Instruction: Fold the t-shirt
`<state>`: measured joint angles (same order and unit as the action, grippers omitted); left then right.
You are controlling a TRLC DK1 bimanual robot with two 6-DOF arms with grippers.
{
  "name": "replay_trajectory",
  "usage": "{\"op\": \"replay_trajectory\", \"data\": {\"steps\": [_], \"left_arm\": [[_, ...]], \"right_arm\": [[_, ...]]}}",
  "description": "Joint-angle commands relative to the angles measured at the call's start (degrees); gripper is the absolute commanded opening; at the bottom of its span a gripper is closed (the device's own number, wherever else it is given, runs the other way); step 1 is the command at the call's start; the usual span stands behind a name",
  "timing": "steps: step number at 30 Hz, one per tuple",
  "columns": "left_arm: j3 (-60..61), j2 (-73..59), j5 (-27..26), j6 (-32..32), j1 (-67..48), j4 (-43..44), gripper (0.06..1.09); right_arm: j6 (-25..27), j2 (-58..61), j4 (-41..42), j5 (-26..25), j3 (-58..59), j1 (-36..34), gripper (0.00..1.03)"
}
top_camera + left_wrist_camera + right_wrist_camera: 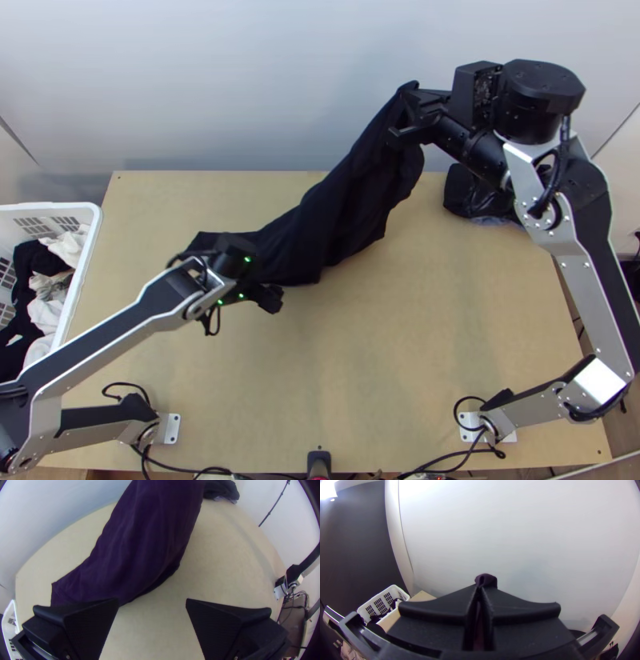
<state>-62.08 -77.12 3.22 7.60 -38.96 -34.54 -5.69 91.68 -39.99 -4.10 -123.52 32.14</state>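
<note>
T-shirt point(344, 210) black, plain; table point(416, 320) pale tan; basket point(90, 240) white, slots in grid pattern; wall point(240, 80) pale.

White basket point(81, 276) cut off left, dark bundle point(460, 194) partly hidden

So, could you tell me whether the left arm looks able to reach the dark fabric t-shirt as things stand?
Probably yes: the left gripper is open and empty near the lower end of the dark t-shirt, with nothing seen in between, while the right gripper holds the upper end raised.
</note>
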Motion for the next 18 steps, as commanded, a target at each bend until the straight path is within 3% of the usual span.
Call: {"op": "replay_trajectory", "data": {"steps": [1, 4, 7, 11, 18], "left_arm": [[2.1, -1.3, 13.5, -7.2, -8.9, 9.2, 1.03], [4.4, -2.7, 19.4, -12.9, -13.7, 16.7, 1.03], [5.5, -4.0, 20.9, -17.2, -17.8, 20.0, 1.03], [4.7, -8.4, 21.6, -18.9, -20.7, 23.6, 1.03], [0.4, -22.2, 28.4, -21.3, -20.5, 29.7, 1.03]], "right_arm": [[0.2, -2.0, -1.3, -0.4, 1.3, -0.4, 0.03], [0.2, -2.3, -1.7, -0.5, 2.1, -0.5, 0.03], [0.2, -2.2, -1.9, -0.5, 2.3, -0.8, 0.03], [0.2, -2.3, -2.4, -0.5, 2.9, -1.2, 0.03], [0.2, -2.7, -2.9, -0.5, 3.3, -2.0, 0.03]]}}
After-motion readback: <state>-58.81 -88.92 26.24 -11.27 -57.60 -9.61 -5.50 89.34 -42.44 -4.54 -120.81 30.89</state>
